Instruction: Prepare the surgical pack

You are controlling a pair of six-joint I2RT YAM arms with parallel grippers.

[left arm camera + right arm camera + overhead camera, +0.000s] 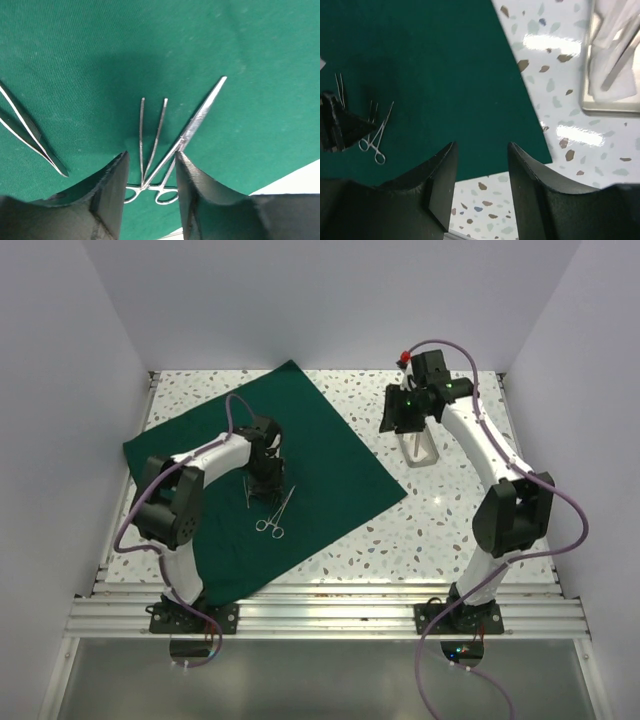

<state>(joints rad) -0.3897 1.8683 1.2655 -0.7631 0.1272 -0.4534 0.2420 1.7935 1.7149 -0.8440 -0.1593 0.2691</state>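
The dark green cloth [330,450] of the surgical pack lies spread flat on the table. On it rest ring-handled steel forceps [275,516] [197,120], thin two-pronged tweezers [152,125] crossing them, and another pair of tweezers [30,135] to the left. My left gripper [266,478] [151,157] hovers just above the thin tweezers, open and gripping nothing. The small silver tray [420,465] [610,109] sits on the bare table right of the cloth, holding white pads [615,30] and a steel instrument [619,70]. My right gripper [405,423] [482,146] hangs open and empty above the cloth's right corner, beside the tray.
The speckled tabletop [450,500] shows to the right of and in front of the cloth. White walls close in the left, back and right sides. An aluminium rail [330,605] with both arm bases runs along the near edge.
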